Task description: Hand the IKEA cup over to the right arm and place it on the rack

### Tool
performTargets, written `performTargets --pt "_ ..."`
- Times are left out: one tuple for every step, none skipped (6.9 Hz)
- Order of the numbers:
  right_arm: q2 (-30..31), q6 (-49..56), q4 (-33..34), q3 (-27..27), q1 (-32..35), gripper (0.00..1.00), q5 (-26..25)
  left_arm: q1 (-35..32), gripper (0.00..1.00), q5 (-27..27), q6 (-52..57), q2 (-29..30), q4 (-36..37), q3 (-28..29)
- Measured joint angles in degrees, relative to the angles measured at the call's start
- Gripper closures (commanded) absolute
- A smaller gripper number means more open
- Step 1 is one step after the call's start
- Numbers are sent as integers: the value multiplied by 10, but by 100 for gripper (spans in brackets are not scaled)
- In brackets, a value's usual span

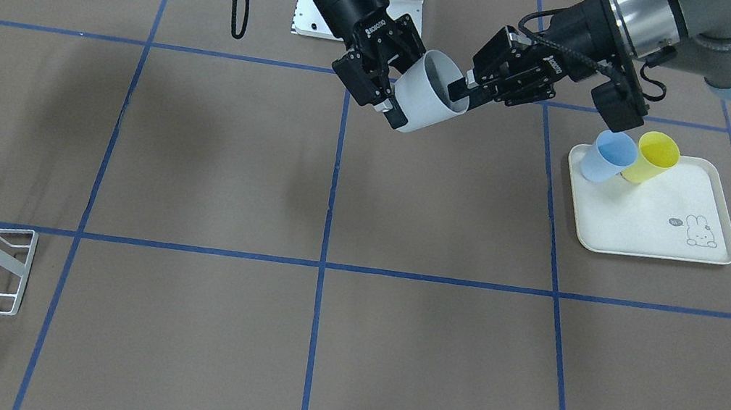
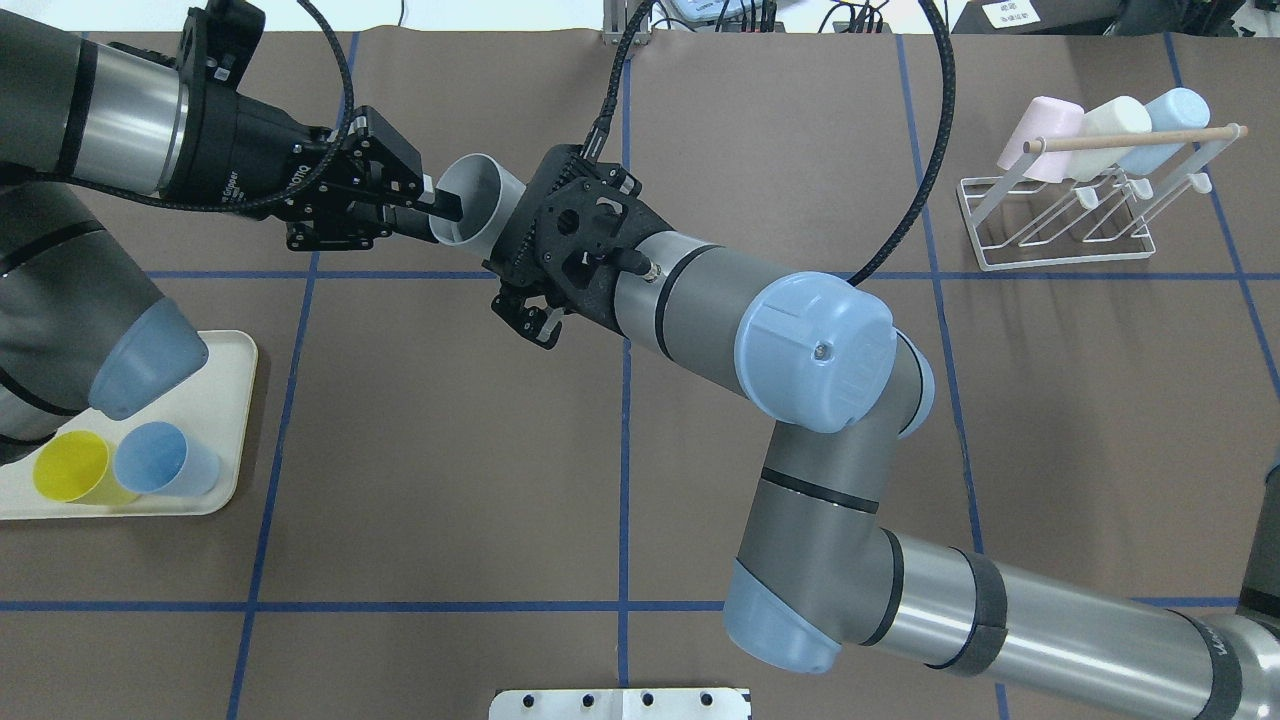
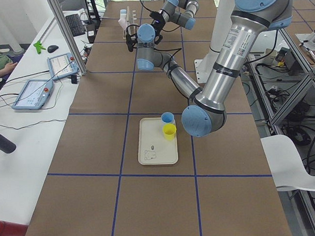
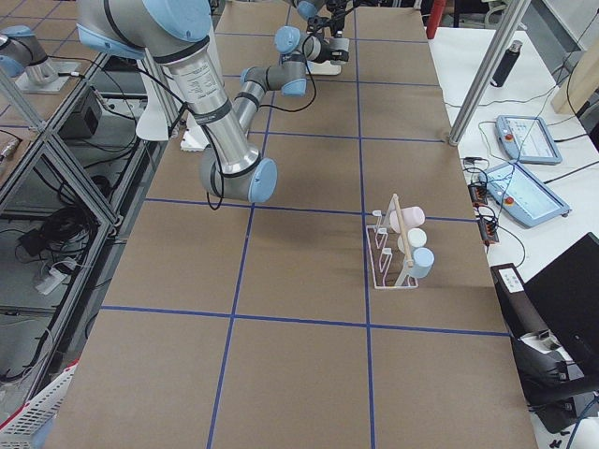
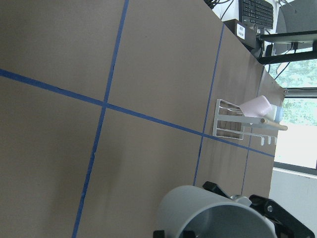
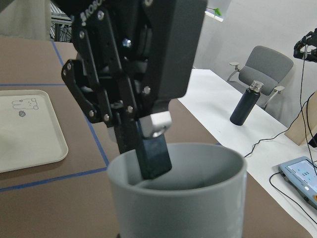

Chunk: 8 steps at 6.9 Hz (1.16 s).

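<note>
Grey cup [image 1: 427,94] aloft, far from rack [image 2: 1075,205]: my left gripper [image 1: 463,88] is opening, letting go of its rim; right gripper [image 1: 408,83] grip I cannot tell.

Brown table [image 1: 197,156] with a blue tape grid [image 1: 327,228]. White side bench [image 3: 24,153] on the operators' side holds two pendants [image 3: 32,94], keyboard [image 3: 87,24], mouse [image 3: 52,48] and black bottle [image 6: 244,101]. Aluminium post [image 3: 66,33] at the bench edge. Grey chair [image 6: 265,64] beyond the bench, white chair [image 3: 299,162] on the robot side. Metal frame [image 4: 56,234] with loose cables beside the table. Window [image 5: 299,82] with greenery outside, bright daylight. Even light, soft shadows on the table.
</note>
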<state>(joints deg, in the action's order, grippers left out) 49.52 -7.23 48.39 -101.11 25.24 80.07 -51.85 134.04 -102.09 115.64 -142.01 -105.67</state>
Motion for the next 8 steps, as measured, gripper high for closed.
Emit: performTargets --pt "0 -1 4 0 2 51 0 -4 0 1 7 -2 0 0" --pt "0 -2 14 -1 9 55 1 -13 0 2 16 -8 1 0" --pt "-1 -6 44 -5 21 56 2 -27 0 2 32 -21 5 0" --pt "-1 -13 95 -16 36 60 4 -41 0 2 71 -43 19 1" --pt "-1 -22 149 -27 53 61 5 -58 0 2 138 -70 53 0" --pt "-1 -31 204 -35 71 63 14 -78 0 2 223 -100 93 0" --pt "-1 -33 264 -47 96 63 43 -99 0 1 312 -137 119 0" --pt "2 -24 328 -64 129 63 85 -121 0 -1 400 -179 129 1"
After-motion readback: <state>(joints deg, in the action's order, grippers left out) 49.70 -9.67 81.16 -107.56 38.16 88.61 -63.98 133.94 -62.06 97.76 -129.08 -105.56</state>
